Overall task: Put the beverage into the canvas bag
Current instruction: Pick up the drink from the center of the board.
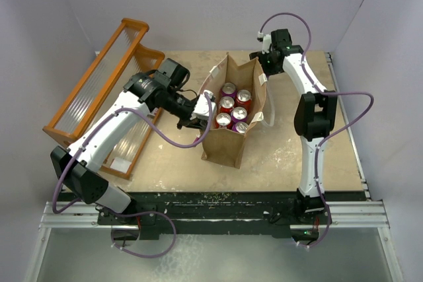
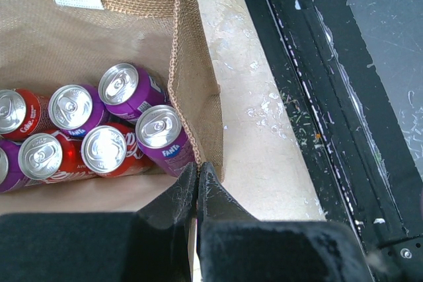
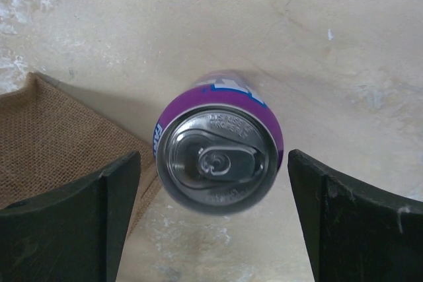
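Note:
The canvas bag (image 1: 221, 146) stands open in the middle of the table with several red and purple cans (image 1: 232, 108) upright inside it. My left gripper (image 1: 201, 118) is shut on the bag's left rim, and the left wrist view shows its fingers (image 2: 197, 171) pinching the woven edge beside a purple can (image 2: 160, 130). A purple beverage can (image 3: 218, 156) stands upright on the table just behind the bag's far right corner (image 3: 46, 137). My right gripper (image 3: 213, 161) is open around it with a gap on each side. In the top view that gripper (image 1: 263, 64) hides this can.
An orange slatted rack (image 1: 99, 90) lies tilted at the left of the table, behind my left arm. The bag's white loop handles (image 1: 268, 107) hang over its sides. A black rail (image 2: 317, 64) runs along the table's near edge.

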{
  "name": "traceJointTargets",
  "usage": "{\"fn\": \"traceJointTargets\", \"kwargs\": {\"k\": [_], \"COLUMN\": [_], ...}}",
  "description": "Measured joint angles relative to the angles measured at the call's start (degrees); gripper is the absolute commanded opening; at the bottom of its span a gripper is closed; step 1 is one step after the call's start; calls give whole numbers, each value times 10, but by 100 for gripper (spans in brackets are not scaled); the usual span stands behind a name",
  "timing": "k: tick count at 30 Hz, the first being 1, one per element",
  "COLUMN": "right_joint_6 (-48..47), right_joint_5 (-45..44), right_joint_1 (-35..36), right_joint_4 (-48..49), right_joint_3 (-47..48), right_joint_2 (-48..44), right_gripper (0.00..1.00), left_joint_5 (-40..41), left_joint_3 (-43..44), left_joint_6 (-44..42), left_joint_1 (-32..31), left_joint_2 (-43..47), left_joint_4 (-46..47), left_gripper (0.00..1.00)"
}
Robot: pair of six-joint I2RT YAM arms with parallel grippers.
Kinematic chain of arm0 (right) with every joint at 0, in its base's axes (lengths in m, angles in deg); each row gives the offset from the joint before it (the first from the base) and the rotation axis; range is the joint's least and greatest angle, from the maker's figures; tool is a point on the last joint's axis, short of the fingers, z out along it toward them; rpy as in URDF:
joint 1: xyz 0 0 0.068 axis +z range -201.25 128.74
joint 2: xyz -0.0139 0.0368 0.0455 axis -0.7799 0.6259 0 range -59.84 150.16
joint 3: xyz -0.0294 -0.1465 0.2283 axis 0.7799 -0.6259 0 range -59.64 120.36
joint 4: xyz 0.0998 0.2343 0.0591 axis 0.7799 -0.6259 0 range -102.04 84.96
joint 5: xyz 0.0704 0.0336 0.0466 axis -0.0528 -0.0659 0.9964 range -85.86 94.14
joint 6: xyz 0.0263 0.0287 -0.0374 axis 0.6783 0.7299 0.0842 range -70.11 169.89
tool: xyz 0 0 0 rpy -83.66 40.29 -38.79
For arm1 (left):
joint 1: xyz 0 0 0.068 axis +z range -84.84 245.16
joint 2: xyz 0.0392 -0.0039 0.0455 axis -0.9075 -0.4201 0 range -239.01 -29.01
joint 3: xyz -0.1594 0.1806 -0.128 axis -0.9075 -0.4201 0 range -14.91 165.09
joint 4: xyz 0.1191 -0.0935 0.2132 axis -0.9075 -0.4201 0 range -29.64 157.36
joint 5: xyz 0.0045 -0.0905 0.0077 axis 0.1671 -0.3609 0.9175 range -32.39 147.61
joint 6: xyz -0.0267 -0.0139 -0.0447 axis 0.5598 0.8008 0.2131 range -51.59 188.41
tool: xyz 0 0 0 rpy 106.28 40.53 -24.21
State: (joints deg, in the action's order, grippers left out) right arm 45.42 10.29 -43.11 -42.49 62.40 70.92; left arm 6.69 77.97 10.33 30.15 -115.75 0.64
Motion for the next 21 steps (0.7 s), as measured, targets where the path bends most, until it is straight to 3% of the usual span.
{"fn": "traceJointTargets", "kwargs": {"k": [5, 11, 16, 20, 21], "right_joint_6": [-2, -5, -11, -20, -24], "right_joint_5": [11, 14, 14, 13, 12], "right_joint_1": [0, 0, 0, 0, 0], "right_joint_4": [-3, -3, -4, -12, -19], "right_joint_3": [17, 38, 40, 45, 48], "right_joint_2": [26, 37, 37, 36, 36], "right_gripper": [86, 65, 35, 1, 0], "left_joint_5": [-1, -2, -2, -3, -3], "left_joint_3": [9, 15, 15, 15, 15], "left_joint_6": [0, 0, 0, 1, 1], "left_joint_1": [0, 0, 0, 0, 0], "left_joint_2": [-8, -14, -14, -14, -14], "left_joint_4": [0, -1, -1, -1, -1], "left_gripper": [0, 0, 0, 0, 0]}}
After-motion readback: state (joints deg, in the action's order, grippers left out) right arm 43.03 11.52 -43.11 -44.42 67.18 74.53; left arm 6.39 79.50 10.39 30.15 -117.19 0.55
